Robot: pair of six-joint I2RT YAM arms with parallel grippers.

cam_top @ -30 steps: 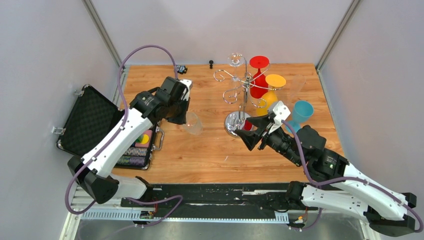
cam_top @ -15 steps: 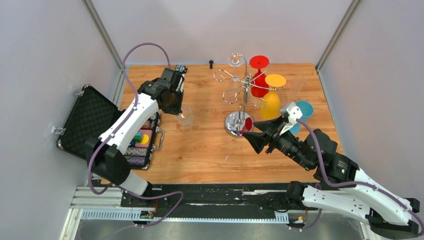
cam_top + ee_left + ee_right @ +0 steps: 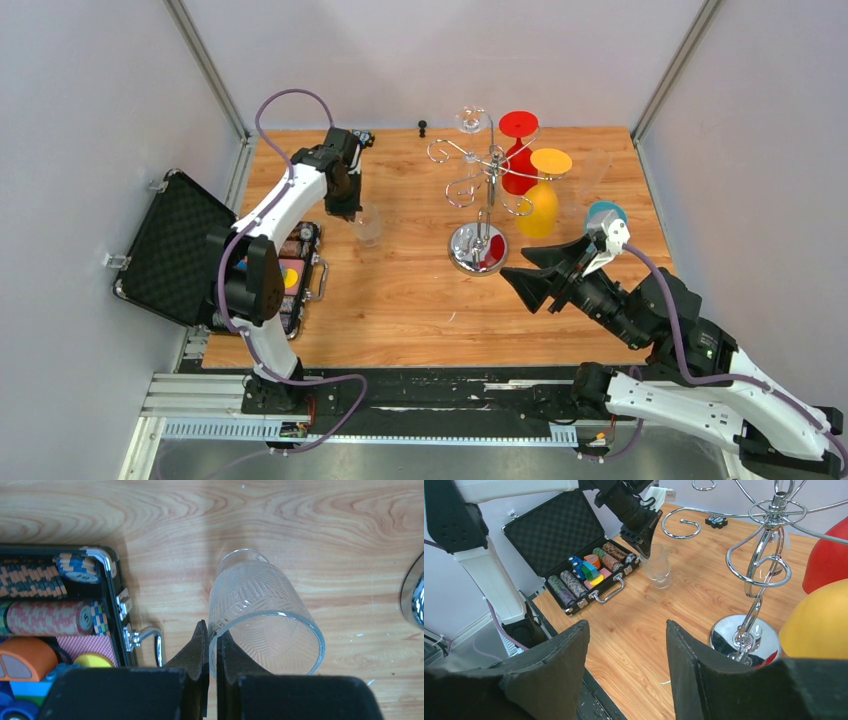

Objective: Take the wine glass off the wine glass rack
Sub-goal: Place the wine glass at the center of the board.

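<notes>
Wine glass rack: upright at the middle back of the table, red glass and yellow glass hung upside down on its right side.
Left arm: extended far forward, wrist turned down beside the open case.
Left gripper: jaws pinched on the rim of a clear glass, upright on the table, well apart from the rack.
Right arm: high, pointing left toward the rack.
Right gripper: jaws apart, holding nothing, near the rack, not touching.

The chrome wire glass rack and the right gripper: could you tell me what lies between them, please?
Only bare wooden tabletop lies between the right gripper and the round mirrored base of the shiny chrome wire rack, as the right wrist view shows.
</notes>
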